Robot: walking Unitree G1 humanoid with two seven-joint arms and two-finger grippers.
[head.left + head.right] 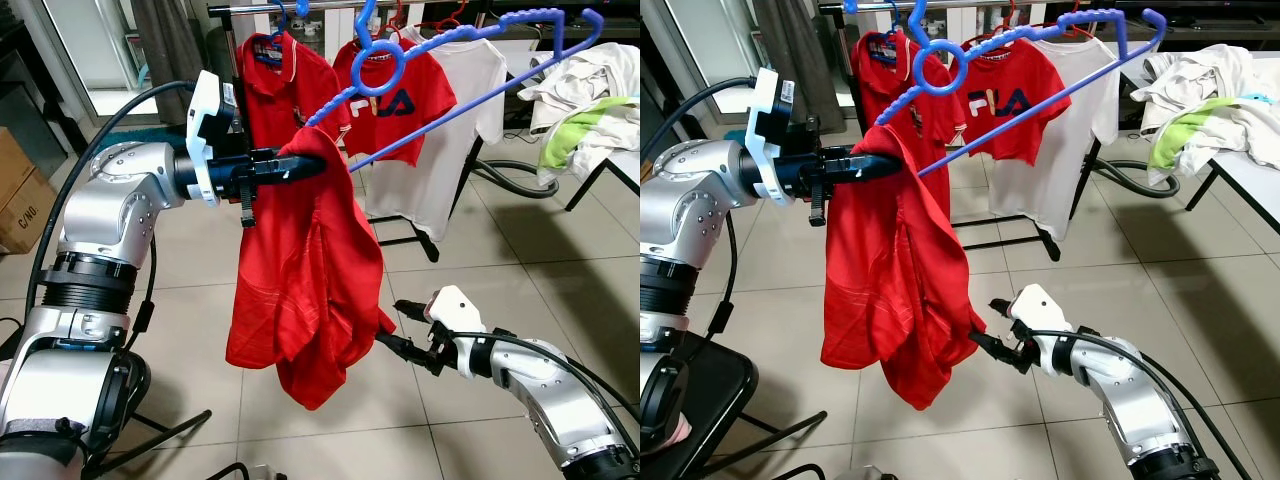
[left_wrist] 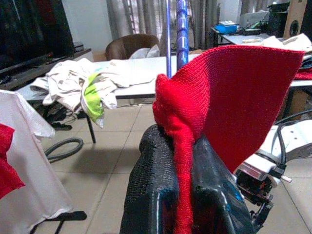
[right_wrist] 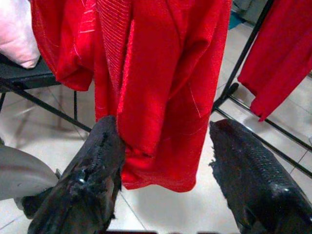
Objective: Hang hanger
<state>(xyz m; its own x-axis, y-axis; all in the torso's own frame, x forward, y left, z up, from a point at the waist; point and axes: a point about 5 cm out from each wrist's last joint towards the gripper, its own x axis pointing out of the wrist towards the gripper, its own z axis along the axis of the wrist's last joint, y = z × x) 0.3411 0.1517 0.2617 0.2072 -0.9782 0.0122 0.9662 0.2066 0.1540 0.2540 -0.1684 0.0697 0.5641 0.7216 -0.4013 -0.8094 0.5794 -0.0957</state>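
My left gripper (image 1: 318, 166) is raised at chest height and shut on a bunched fold of a red shirt (image 1: 300, 290), which hangs from it down to knee height. A blue plastic hanger (image 1: 470, 45) slants up and to the right from that fold; its near end is hidden in the cloth. Its ring and hook (image 1: 378, 58) sit just below the rack's rail (image 1: 250, 8). In the left wrist view the fingers (image 2: 151, 185) pinch red fabric (image 2: 234, 97), with the blue hanger (image 2: 182, 29) behind it. My right gripper (image 1: 392, 325) is low and open at the shirt's lower edge (image 3: 156, 97).
On the rail hang a red polo (image 1: 285, 90), a red FILA shirt (image 1: 400, 100) and a white shirt (image 1: 470, 130). The rack's black feet (image 1: 420, 240) stand on the tiled floor. A table at the right carries a heap of clothes (image 1: 590, 95). A cardboard box (image 1: 20, 200) stands left.
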